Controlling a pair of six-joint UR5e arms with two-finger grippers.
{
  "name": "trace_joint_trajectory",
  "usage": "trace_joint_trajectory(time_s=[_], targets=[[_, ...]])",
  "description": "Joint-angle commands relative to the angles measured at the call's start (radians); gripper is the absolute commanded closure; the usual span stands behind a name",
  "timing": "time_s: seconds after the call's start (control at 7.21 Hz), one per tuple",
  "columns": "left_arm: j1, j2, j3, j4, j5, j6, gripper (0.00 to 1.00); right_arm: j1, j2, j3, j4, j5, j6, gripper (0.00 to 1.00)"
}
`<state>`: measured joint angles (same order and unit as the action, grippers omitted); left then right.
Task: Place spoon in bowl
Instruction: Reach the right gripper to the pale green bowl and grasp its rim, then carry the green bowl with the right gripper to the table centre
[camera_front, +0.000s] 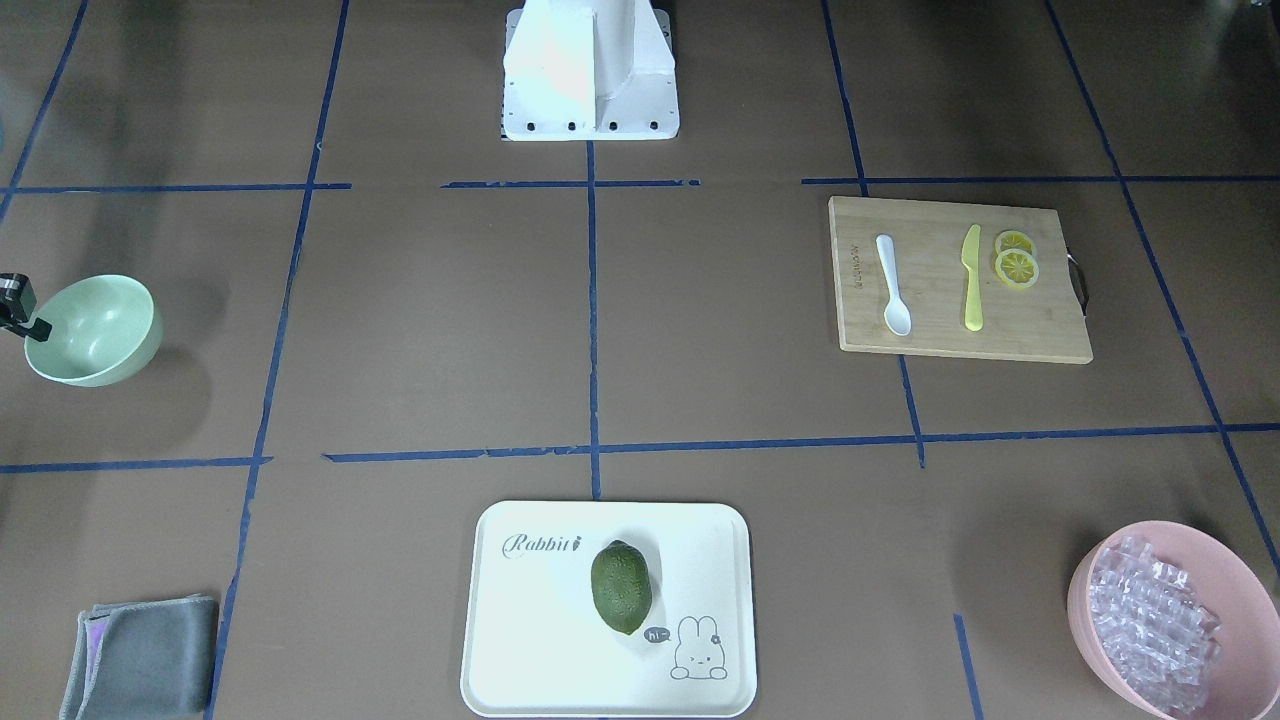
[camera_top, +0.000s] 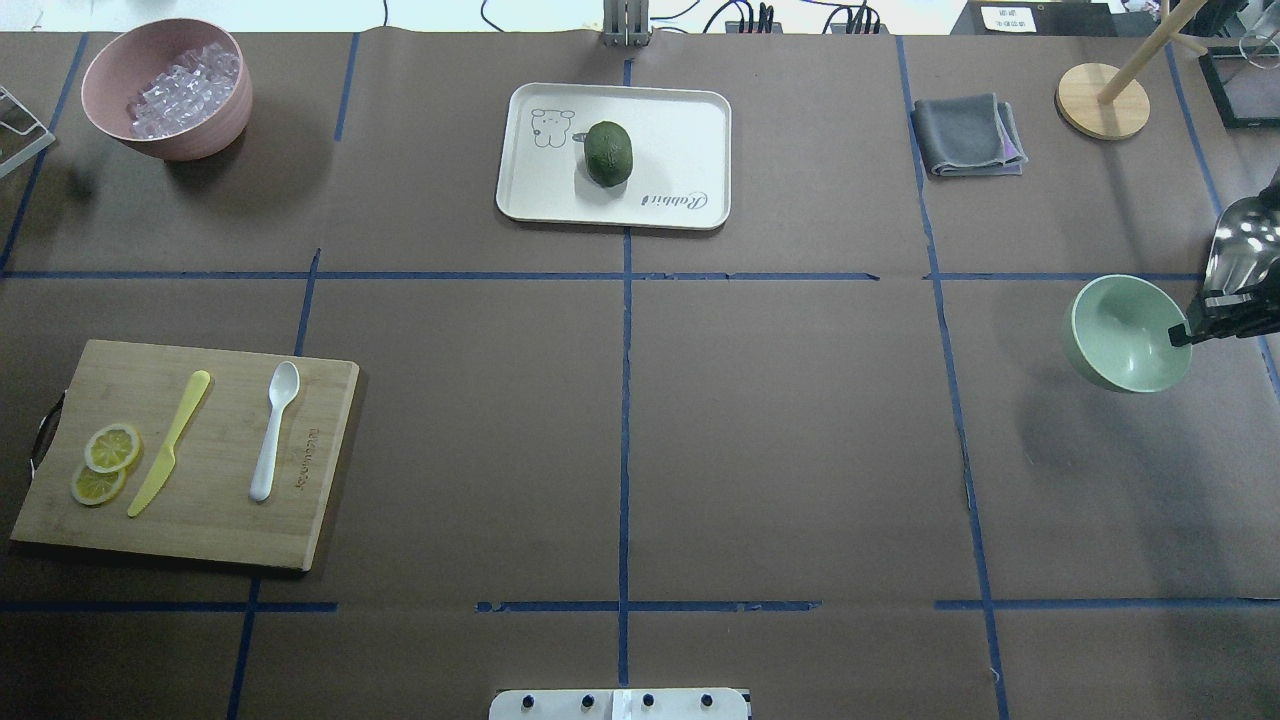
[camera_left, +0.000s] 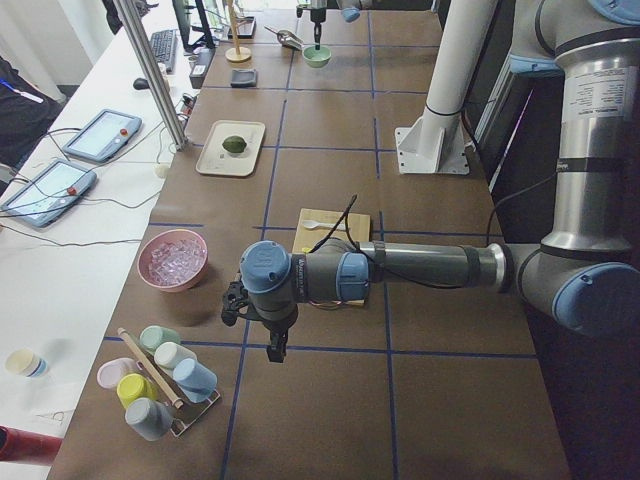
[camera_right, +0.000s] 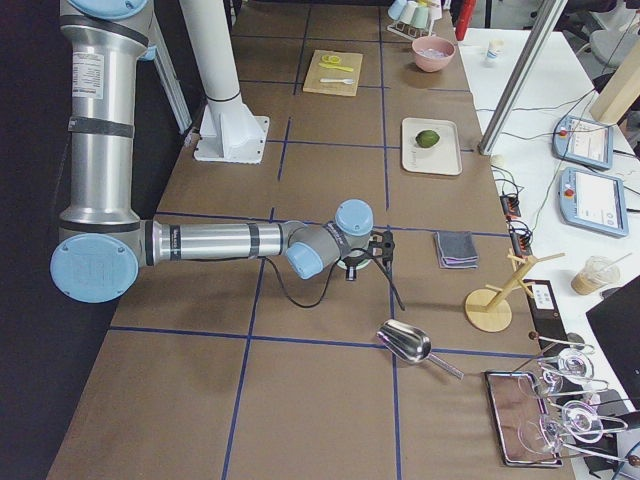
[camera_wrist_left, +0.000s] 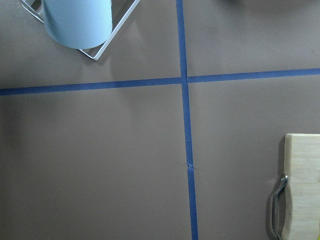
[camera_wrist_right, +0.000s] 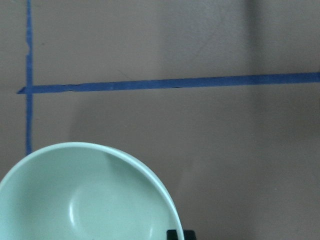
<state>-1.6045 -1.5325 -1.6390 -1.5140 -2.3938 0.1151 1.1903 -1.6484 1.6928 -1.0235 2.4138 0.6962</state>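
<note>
Spoon (camera_top: 273, 430) lies on the cutting board (camera_top: 220, 520), right jaws at the bowl (camera_top: 1120, 330) rim — closed on it, cannot tell the left pair's state.

You'll see the spoon (camera_top: 273, 430) lying on the board (camera_top: 220, 525) at the left, just right of the knife (camera_top: 168, 442), scoop pointing away from the robot. The bowl (camera_top: 1120, 335) sits well apart at the right, with the right gripper (camera_top: 1183, 335) at its rim; it's clamped there
</note>
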Motion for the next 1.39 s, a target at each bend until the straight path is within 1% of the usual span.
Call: trace_joint_trajectory(time_s=[0.0,0.14,0.28,0.42,0.55,0.69,0.83,0.97,1.11,1.25], targets=[[0.0,0.0,0.001,0.0,-0.001,0.0,0.0,0.021,0.1,0.156,-0.242,0.027,0.02,1.0],[0.0,0.002,0.001,0.0,-0.001,0.0,0.0,0.006,0.183,0.218,-0.398,0.021,0.049,1.0],[0.0,0.003,0.001,0.0,-0.001,0.0,0.0,-0.074,0.246,0.255,-0.45,-0.004,0.163,1.0],[0.002,0.009,0.002,0.0,-0.002,0.0,0.0,-0.194,0.342,0.258,-0.448,-0.084,0.351,1.0],[0.0,0.009,0.007,-0.002,-0.002,0.0,0.0,-0.348,0.422,0.257,-0.451,-0.217,0.503,1.0],[0.0,0.009,0.013,-0.002,-0.002,0.0,0.0,-0.459,0.499,0.242,-0.455,-0.286,0.604,1.0],[0.002,0.009,0.018,-0.002,-0.002,0.0,0.0,-0.541,0.56,0.21,-0.455,-0.353,0.691,1.0],[0.002,0.009,0.019,-0.002,-0.002,0.0,0.0,-0.589,0.625,0.147,-0.454,-0.417,0.713,1.0],[0.002,0.009,0.019,-0.002,-0.002,0.0,0.0,-0.603,0.665,0.084,-0.451,-0.423,0.727,0.99],[0.002,0.009,0.019,-0.002,-0.002,0.0,0.0,-0.618,0.673,0.061,-0.448,-0.432,0.729,0.99]])
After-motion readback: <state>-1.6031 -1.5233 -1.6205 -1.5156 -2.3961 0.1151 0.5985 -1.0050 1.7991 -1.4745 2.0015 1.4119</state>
